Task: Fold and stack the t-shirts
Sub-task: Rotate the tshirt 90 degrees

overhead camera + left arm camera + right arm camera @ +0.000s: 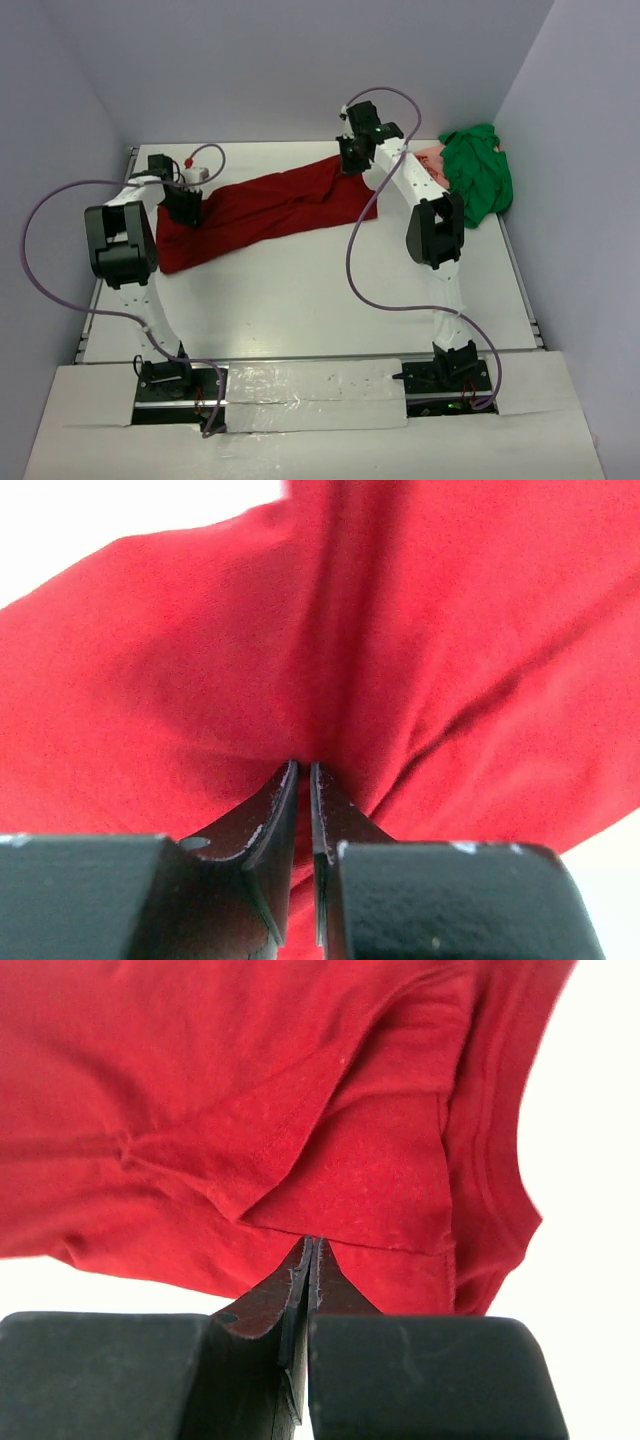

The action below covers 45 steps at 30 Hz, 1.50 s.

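Note:
The maroon t-shirt (270,210) lies in a long band across the back half of the white table (300,300), drawn out between my two grippers. My left gripper (185,207) is shut on its left end; in the left wrist view red cloth (400,630) bunches into folds at the nearly closed tips (304,765). At the shirt's right end my right gripper (352,155) is also shut, its tips (312,1240) empty above the maroon t-shirt (250,1090). The green t-shirt (478,172) lies crumpled at the back right, over the pink t-shirt (430,157), of which only an edge shows.
Grey walls close in the table on the left, back and right. Purple cables (352,250) loop from both arms over the table. The arm bases (170,380) stand on the near edge, with a taped strip between them.

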Each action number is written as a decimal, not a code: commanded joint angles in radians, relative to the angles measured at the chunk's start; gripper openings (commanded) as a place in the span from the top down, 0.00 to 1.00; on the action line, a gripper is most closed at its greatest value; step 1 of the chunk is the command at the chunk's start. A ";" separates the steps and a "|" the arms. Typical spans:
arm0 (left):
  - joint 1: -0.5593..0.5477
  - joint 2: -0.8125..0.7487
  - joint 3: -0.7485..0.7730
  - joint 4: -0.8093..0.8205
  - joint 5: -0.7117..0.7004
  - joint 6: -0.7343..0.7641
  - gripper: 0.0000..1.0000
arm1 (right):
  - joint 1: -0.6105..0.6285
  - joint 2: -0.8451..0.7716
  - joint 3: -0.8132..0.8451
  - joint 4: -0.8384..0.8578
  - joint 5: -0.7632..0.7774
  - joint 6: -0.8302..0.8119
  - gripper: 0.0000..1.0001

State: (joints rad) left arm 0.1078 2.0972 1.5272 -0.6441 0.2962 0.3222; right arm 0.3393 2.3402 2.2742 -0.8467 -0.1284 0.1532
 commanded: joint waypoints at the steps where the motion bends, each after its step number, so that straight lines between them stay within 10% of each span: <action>1: -0.066 -0.028 -0.151 -0.334 0.059 0.227 0.81 | -0.017 -0.103 0.038 0.026 -0.016 0.013 1.00; 9: -0.428 -0.157 -0.337 -0.439 0.101 0.512 0.80 | -0.034 -0.163 0.056 0.006 -0.022 0.017 1.00; 28: -0.893 0.205 0.367 -0.390 0.321 0.305 0.84 | -0.059 -0.248 0.076 -0.051 0.019 0.029 1.00; 45: -0.901 -0.097 -0.076 -0.574 0.590 0.327 0.80 | -0.069 -0.279 0.028 -0.069 -0.060 0.046 1.00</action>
State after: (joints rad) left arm -0.7868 2.1132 1.4696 -1.1587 0.7746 0.6136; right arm 0.2756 2.1368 2.2932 -0.9096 -0.1493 0.1856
